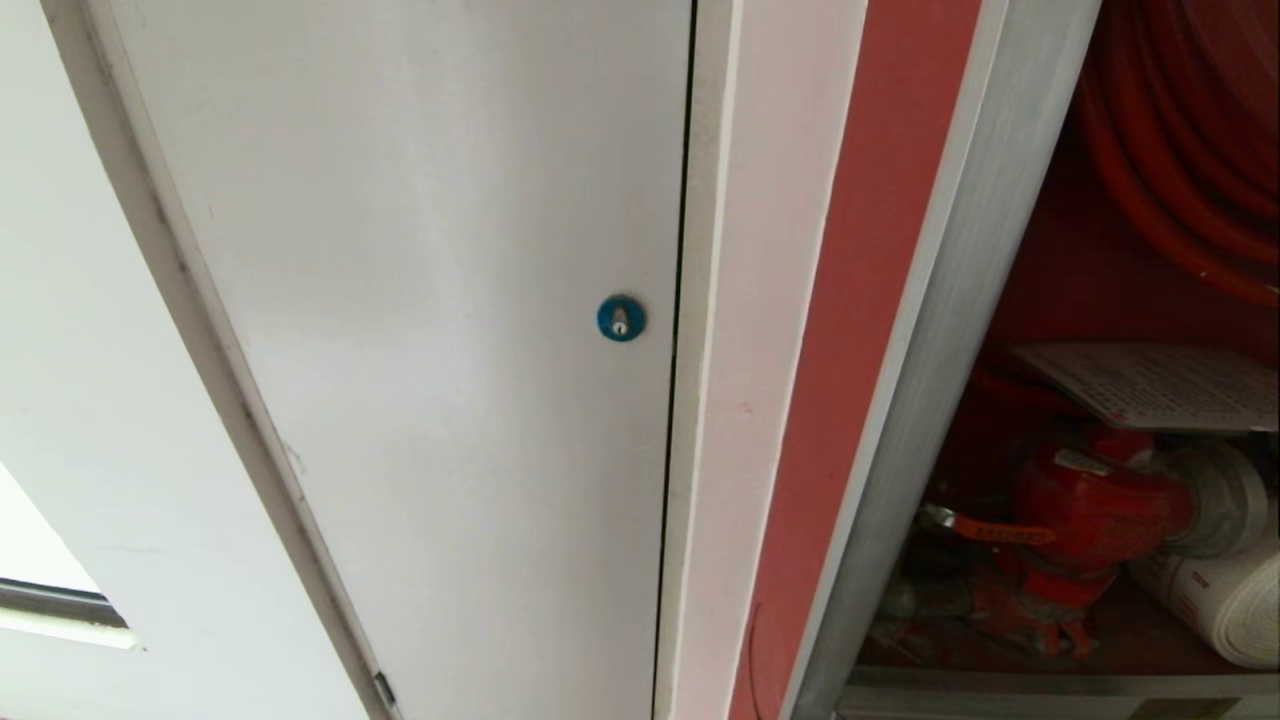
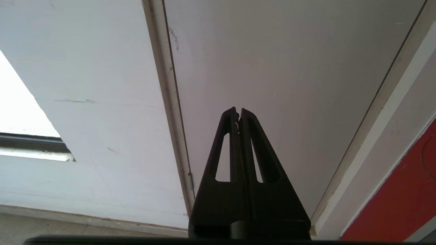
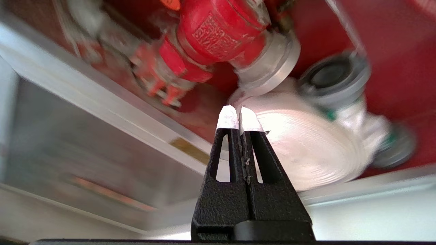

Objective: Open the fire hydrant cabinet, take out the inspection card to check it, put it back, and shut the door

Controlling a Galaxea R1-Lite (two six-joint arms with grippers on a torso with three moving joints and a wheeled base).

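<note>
Closest to the right wrist camera, the right gripper has its two fingers pressed together, tips touching, with nothing between them. It points into the lower part of the open cabinet. Just past its tips lies the white rolled hose, and behind that a grey metal coupling. Beside the hose, the red valve joins a silver coupling that touches the roll. An aluminium sill crosses below the valve. This view is smeared, so finer detail cannot be told.

The left gripper is likewise closed and empty, its fingers meeting at the tips. It points at the white door, well apart from the cabinet, with a strip of red wall at one edge of that view.

Neither arm shows in the head view. The white door with its round blue lock fills the left and middle. To its right come a white jamb, a red wall strip, then the cabinet's brushed aluminium frame. Inside the red interior, the card lies nearly flat above the valve, tilted slightly, printed side up with fine rows of text. The hose sits at lower right and the red hose reel hangs above. The cabinet's own glass door is out of view.
</note>
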